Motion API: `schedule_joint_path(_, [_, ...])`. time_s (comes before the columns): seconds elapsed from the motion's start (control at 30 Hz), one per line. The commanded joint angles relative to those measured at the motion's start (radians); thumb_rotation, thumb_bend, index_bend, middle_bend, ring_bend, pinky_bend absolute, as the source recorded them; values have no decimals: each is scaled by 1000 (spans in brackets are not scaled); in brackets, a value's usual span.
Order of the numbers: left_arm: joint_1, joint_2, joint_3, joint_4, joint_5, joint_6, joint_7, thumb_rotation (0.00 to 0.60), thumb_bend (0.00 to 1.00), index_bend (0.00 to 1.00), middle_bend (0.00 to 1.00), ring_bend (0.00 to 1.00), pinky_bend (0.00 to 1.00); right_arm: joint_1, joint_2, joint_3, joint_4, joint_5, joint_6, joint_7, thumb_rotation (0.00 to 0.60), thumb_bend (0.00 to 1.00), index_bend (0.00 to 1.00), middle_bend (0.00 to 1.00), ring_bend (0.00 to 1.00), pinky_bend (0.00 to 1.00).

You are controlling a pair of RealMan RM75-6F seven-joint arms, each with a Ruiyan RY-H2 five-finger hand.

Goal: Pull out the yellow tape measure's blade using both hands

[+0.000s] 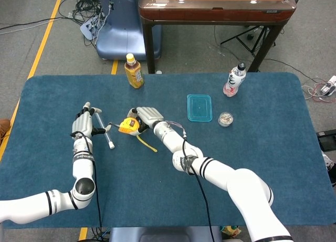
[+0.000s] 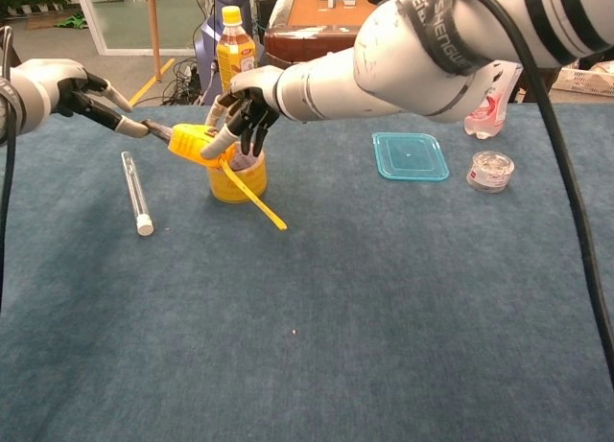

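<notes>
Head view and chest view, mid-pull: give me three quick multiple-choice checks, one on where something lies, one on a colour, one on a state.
1. Where does the clear tube lie?
A. On the table, on the left hand's side of the tape measure
B. Inside the teal lid
C. Beside the small round tin

2. What colour is the flat lid on the table?
A. Red
B. Teal
C. White

3. What is the right hand doing?
A. Resting flat on the cloth
B. Holding the tea bottle
C. Gripping the yellow tape measure off the table

Answers:
1. A: the chest view shows the tube flat on the blue cloth between the left hand and the tape measure.
2. B: it is see-through teal in both views.
3. C: its fingers wrap the yellow case, lifted, with the yellow strip hanging down.
</notes>
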Motion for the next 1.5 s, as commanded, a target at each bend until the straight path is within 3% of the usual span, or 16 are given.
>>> schedule_joint_path(0.03, [0,-2,-1,2,2,-2,-3,600,234,325,0,0,0,0,0,0,-1,1,-2,2,600,611,659,637,534,422])
schedule_joint_path(0.8, [21,19,-5,-21,15,-34,-41,600,456,523,0,0,0,12,17,-9,5,21,-19,10,600,611,660,638,537,422])
schedule_joint_path(1.23, [44,48,-4,-56,34,-75,-105,600,514,554,7,0,0,6,48,-42,-14,33,-24,10,600,612,660,639,537,422])
schedule_joint_path(1.5, [70,62,19,-65,105,-62,-154,600,516,546,7,0,0,-35,98,-66,-92,10,30,-3,600,611,661,638,539,422])
